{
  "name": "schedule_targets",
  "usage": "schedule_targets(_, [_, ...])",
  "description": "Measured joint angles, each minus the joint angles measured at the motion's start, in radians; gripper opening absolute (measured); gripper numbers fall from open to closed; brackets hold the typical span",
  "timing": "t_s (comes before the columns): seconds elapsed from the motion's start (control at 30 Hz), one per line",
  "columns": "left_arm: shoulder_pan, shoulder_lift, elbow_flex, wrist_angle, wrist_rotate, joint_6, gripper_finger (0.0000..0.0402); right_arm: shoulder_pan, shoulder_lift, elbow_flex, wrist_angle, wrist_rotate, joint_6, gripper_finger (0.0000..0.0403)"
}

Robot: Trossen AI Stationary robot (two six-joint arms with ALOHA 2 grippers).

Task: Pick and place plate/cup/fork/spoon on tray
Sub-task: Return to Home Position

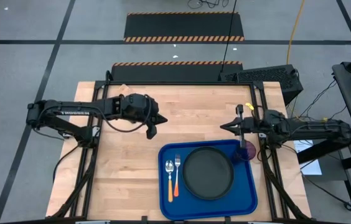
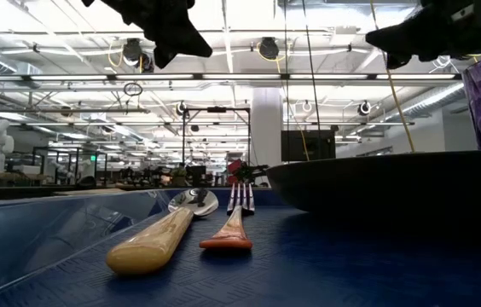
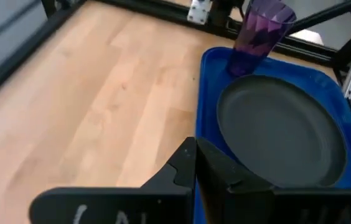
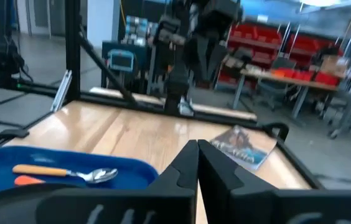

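High view: the tray (image 1: 208, 204) held the plate (image 1: 208, 172), fork (image 1: 177, 177), spoon (image 1: 170, 182) and cup (image 1: 246, 151). Wrist views: left gripper (image 3: 195, 163) and right gripper (image 4: 198, 163) were closed, empty. Risk: the cup, nearest the right gripper, could tip.

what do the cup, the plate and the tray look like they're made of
The cup looks like purple translucent plastic: light passes through its faceted wall. The plate is dark grey with a dull, even sheen, probably matte plastic or melamine, though glazed ceramic cannot be ruled out. The tray looks like moulded bright blue plastic, with rounded corners, a raised rim and a fine ribbed texture in the low view.
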Motion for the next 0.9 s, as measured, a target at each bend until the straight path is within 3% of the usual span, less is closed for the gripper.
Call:
schedule_targets(0.13, [-0.033,0.0,0.0,-0.045,0.005,0.0,0.001,0.0,-0.051,-0.069,0.074,0.0,0.01,0.0])
schedule_targets(0.5, [-0.085,0.0,-0.009,-0.035,-0.039,0.122,0.001,0.0,-0.212,-0.096,0.021,-0.006,-0.01,0.0])
schedule_targets(0.7, [-0.085,-0.039,-0.145,0.148,-0.039,0.095,0.001,0.0,-0.326,-0.096,-0.124,-0.079,0.009,0.0])
schedule_targets(0.9, [-0.084,-0.146,-0.296,0.278,-0.039,0.05,0.0004,0.0,-0.456,-0.097,-0.273,-0.082,0.017,0.0])
